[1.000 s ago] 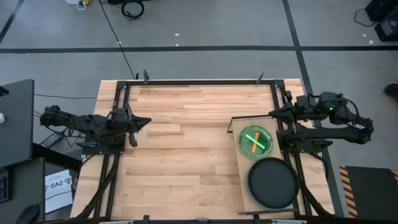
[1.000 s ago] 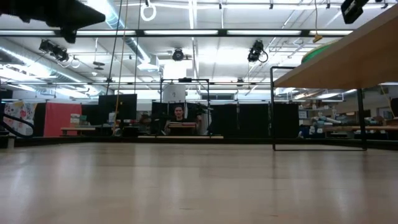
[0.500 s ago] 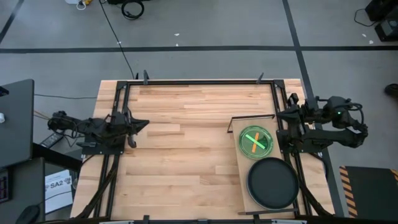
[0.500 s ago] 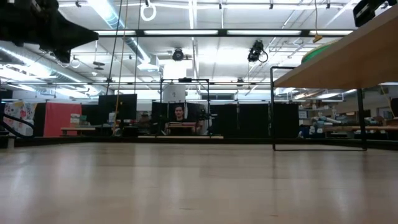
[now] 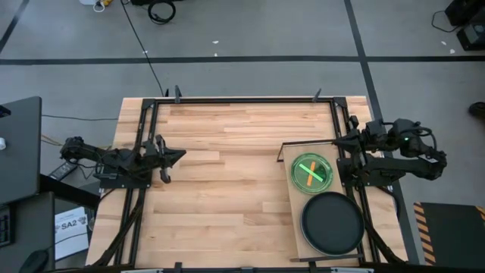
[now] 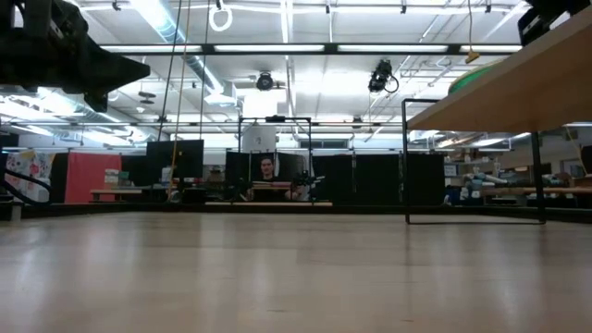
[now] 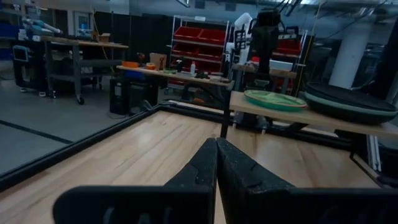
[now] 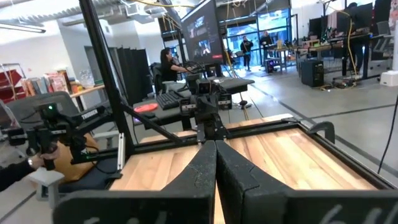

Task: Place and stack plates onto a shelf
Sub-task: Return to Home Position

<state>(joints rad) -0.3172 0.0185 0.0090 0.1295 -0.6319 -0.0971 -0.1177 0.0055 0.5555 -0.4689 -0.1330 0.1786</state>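
Note:
The shelf (image 5: pixel 295 199), a narrow light-wood board on thin black legs, stands raised over the table's right side. On it rest a small green plate (image 5: pixel 311 172) with an orange and light-green cross showing in it and, nearer the front edge, a large black plate (image 5: pixel 333 222). Both also show in the left wrist view, green plate (image 7: pixel 274 99) and black plate (image 7: pixel 349 103). My left gripper (image 5: pixel 179 154) is shut, level, at the table's left edge, holding nothing. My right gripper (image 5: pixel 338 139) is shut at the right edge, beside the shelf's far end, holding nothing.
A black frame (image 5: pixel 242 99) runs along the table's far and side edges. The middle of the planked tabletop (image 5: pixel 227 189) is bare wood. Beyond the far edge a person (image 6: pixel 266 171) sits at a desk.
My left gripper has sunk toward the table, fingers still shut. My right gripper has dropped a little and drawn back toward the right edge. The plates have not moved.

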